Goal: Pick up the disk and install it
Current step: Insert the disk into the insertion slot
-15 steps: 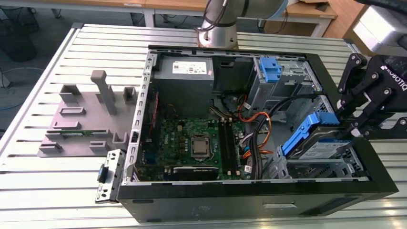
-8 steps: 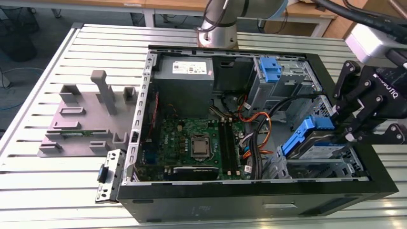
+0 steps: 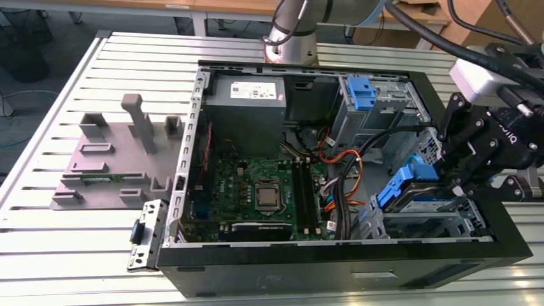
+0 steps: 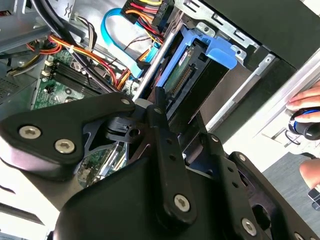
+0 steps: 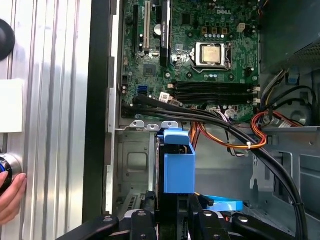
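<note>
Nearest to the cameras, in the first wrist view, the gripper (image 5: 172,221) has its two fingers pressed on the disk (image 5: 177,167) from both sides. I judge it is pinching the disk at its blue rails and is not spread. In the exterior view the gripper (image 3: 459,182) stands at the right edge of the frame, a little below the middle. There the disk (image 3: 408,188) hangs tilted from it, one end lower, inside the lower right corner of the open computer case (image 3: 340,274).

So the picking up is done: the disk is off the table (image 3: 68,255) and the claw carries it. The installing, as I judge, is only begun. The lower end of the disk is at the mouth of the metal drive bay (image 3: 442,224), touching it or just above it (I cannot tell which). The body of the disk stands out of the bay at an angle and is not flat inside. In the second wrist view, what looks like the connector edge of the disk (image 4: 182,77) is bare, with no cable in it.

Beyond the disk lie the orange and black cables (image 3: 347,162), then the motherboard (image 3: 255,191) in the middle of the frame. Farther, toward the upper middle, is the grey power supply (image 3: 246,95). In the first wrist view a person's hand (image 5: 10,192) rests outside the case.
</note>
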### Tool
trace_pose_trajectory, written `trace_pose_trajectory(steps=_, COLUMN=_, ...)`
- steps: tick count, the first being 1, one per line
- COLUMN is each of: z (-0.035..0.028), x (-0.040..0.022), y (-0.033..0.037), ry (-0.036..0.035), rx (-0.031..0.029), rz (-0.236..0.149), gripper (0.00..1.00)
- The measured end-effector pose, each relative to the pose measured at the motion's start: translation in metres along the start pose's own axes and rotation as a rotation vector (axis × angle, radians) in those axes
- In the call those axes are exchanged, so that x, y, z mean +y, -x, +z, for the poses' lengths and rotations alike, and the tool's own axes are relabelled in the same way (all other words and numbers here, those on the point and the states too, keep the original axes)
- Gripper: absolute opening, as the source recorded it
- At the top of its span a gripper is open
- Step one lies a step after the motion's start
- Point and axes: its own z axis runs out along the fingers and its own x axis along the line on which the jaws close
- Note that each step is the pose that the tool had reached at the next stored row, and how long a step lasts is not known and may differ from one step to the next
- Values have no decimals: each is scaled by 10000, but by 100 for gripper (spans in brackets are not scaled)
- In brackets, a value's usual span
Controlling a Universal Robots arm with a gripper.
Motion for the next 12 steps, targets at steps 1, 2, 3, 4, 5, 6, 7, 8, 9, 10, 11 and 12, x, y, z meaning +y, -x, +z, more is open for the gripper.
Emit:
trace_pose_trajectory(steps=1, z=18, x=-1, y=0, ry=0, rx=1, rz=0, gripper=35)
trace_pose_trajectory(steps=2, z=35, x=-2, y=-1, ry=0, rx=0, rz=0, gripper=35)
trace_pose_trajectory(steps=3, z=52, x=-3, y=-1, ry=0, rx=-1, rz=1, gripper=35)
trace_pose_trajectory(steps=4, z=65, x=-4, y=-1, ry=0, rx=-1, rz=0, gripper=35)
trace_pose_trajectory(steps=5, z=77, x=-5, y=-1, ry=0, rx=-1, rz=0, gripper=35)
trace_pose_trajectory(steps=6, z=89, x=-6, y=-2, ry=0, rx=-1, rz=0, gripper=35)
trace_pose_trajectory(steps=7, z=99, x=-6, y=-2, ry=0, rx=-1, rz=0, gripper=35)
trace_pose_trajectory(steps=8, z=109, x=-7, y=-2, ry=1, rx=3, rz=0, gripper=35)
trace_pose_trajectory(steps=9, z=121, x=-8, y=-2, ry=-1, rx=0, rz=0, gripper=35)
trace_pose_trajectory(steps=10, z=138, x=-9, y=-3, ry=-2, rx=-8, rz=-1, gripper=35)
trace_pose_trajectory(steps=11, z=146, x=-9, y=-3, ry=-1, rx=-5, rz=0, gripper=35)
trace_pose_trajectory(steps=12, z=149, x=-10, y=-3, ry=0, rx=-2, rz=0, gripper=35)
